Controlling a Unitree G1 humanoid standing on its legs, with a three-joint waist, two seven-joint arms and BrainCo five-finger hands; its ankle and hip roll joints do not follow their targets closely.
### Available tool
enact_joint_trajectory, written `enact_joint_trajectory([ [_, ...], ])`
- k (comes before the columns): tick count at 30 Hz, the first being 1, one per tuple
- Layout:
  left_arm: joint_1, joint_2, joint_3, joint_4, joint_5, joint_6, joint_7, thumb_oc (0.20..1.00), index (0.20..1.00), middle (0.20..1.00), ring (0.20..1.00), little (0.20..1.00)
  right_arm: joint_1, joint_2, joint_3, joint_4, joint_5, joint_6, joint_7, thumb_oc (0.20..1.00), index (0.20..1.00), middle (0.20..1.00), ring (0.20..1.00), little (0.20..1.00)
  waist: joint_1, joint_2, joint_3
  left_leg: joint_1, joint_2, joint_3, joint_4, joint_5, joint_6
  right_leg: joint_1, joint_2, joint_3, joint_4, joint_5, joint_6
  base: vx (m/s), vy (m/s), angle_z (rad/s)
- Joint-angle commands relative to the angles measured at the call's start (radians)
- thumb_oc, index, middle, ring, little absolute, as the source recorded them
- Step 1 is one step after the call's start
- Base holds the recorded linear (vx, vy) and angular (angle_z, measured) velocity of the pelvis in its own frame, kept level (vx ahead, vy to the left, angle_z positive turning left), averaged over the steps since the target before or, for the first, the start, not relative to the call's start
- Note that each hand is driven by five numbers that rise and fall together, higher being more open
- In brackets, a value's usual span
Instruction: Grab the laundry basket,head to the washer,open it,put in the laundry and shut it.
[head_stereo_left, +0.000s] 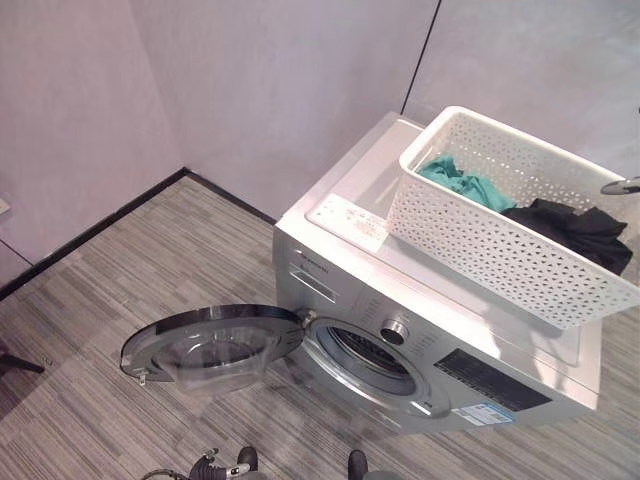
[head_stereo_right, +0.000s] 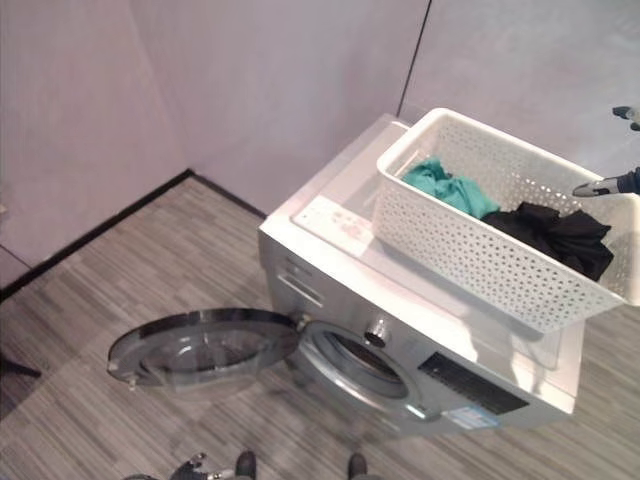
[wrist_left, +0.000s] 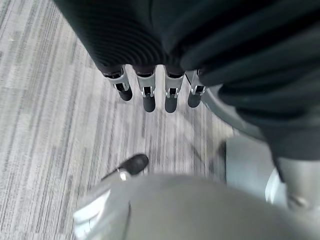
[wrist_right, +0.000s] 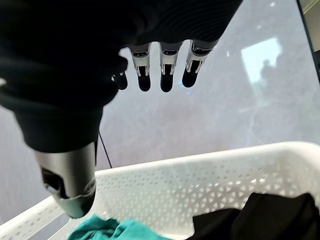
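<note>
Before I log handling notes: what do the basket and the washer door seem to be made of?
Basket: probably rigid white plastic, matte, judging by its moulded lattice of small holes. Washer door: a shiny, plastic-looking dark ring around a clear bowl, glass or plastic; the floor shows through it.

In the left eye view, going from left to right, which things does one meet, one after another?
Open washer door → round drum opening → teal garment in the white laundry basket → black garment → right hand at the picture's right edge.

One washer (head_stereo_left: 440, 340), one basket (head_stereo_left: 500, 230), two garments (head_stereo_left: 570, 230)
</note>
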Motion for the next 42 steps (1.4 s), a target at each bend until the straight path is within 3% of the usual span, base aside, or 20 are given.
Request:
enact_joint_trajectory([
  [1,0.04,0.001,-0.03,0.06,0.008,-0.007,-0.006,1.0,1.0,1.0,1.0,1.0,-0.109,-0.019,0.056,0.053,-0.02,-0.015,0.015,1.0,1.0,1.0,1.0,1.0,0.054,-0.035,-0.095,-0.02,0.074,0.014,0.085,-0.06,-0.019,-0.057,-0.077,-0.003,0.079,-0.008,0.063,0.07,0.049,0.01],
  [7,0.042,-0.003,-0.031,0.049,-0.023,-0.008,-0.016,1.0,1.0,1.0,1.0,1.0,-0.238,-0.025,0.23,0.159,-0.053,0.001,0.058,1.0,1.0,1.0,1.0,1.0,0.066,-0.049,-0.099,-0.022,0.077,0.01,0.088,-0.06,-0.022,-0.053,-0.078,-0.023,0.089,-0.016,0.064,0.03,0.004,0.0],
  [14,0.055,-0.024,-0.028,0.004,-0.062,-0.014,-0.014,1.0,1.0,1.0,1.0,1.0,-0.304,-0.014,0.354,0.225,-0.131,0.011,0.079,1.0,1.0,1.0,1.0,1.0,0.081,-0.053,-0.096,-0.028,0.088,-0.004,0.085,-0.054,-0.029,-0.051,-0.071,-0.048,0.085,-0.021,0.062,0.02,-0.015,0.02],
  [25,0.081,-0.016,0.012,0.002,-0.08,-0.013,-0.006,1.0,1.0,1.0,1.0,1.0,-0.216,-0.031,0.347,0.171,-0.157,0.0,0.111,1.0,1.0,1.0,1.0,1.0,0.097,-0.057,-0.084,-0.052,0.105,-0.027,0.084,-0.041,-0.042,-0.055,-0.056,-0.08,0.078,-0.029,0.055,0.01,-0.02,0.06],
  [27,0.077,-0.003,0.043,-0.005,-0.093,-0.015,0.014,1.0,1.0,1.0,1.0,1.0,-0.18,-0.027,0.317,0.158,-0.158,0.0,0.107,0.956,0.956,0.956,0.956,0.956,0.099,-0.056,-0.081,-0.056,0.107,-0.031,0.073,-0.032,-0.045,-0.054,-0.053,-0.092,0.074,-0.031,0.053,0.01,-0.01,0.03],
  [29,0.076,-0.001,0.048,-0.007,-0.099,-0.016,0.015,1.0,1.0,1.0,1.0,1.0,-0.163,-0.029,0.303,0.151,-0.156,0.0,0.107,1.0,1.0,1.0,1.0,1.0,0.1,-0.057,-0.082,-0.056,0.108,-0.032,0.067,-0.029,-0.046,-0.054,-0.052,-0.095,0.073,-0.031,0.053,0.02,-0.007,0.12],
  [30,0.074,-0.001,0.049,-0.009,-0.103,-0.017,0.015,1.0,1.0,1.0,1.0,1.0,-0.152,-0.03,0.296,0.145,-0.155,-0.001,0.108,0.956,0.956,0.956,0.956,0.956,0.101,-0.056,-0.082,-0.056,0.109,-0.033,0.062,-0.027,-0.048,-0.053,-0.051,-0.099,0.071,-0.032,0.053,0.01,-0.01,0.14],
  [32,0.072,-0.001,0.046,-0.02,-0.108,-0.021,0.015,1.0,1.0,1.0,1.0,1.0,-0.131,-0.021,0.278,0.154,-0.17,0.001,0.095,0.956,0.956,0.956,0.956,0.956,0.103,-0.055,-0.079,-0.055,0.11,-0.036,0.05,-0.022,-0.05,-0.049,-0.05,-0.107,0.064,-0.031,0.053,0.04,-0.025,0.17],
  [33,0.07,0.001,0.053,-0.028,-0.118,-0.025,0.021,1.0,1.0,1.0,1.0,1.0,-0.124,-0.016,0.268,0.158,-0.168,0.001,0.091,1.0,1.0,1.0,1.0,1.0,0.103,-0.055,-0.079,-0.053,0.109,-0.038,0.048,-0.021,-0.049,-0.049,-0.049,-0.107,0.063,-0.03,0.053,0.05,-0.035,0.12],
  [42,0.09,-0.011,0.071,-0.016,-0.156,-0.023,0.016,1.0,1.0,1.0,1.0,1.0,-0.116,0.008,0.239,0.201,-0.144,0.009,0.077,1.0,1.0,1.0,1.0,1.0,0.108,-0.042,-0.081,-0.049,0.113,-0.043,0.035,-0.013,-0.056,-0.047,-0.038,-0.118,0.054,-0.036,0.046,0.04,-0.042,0.01],
])
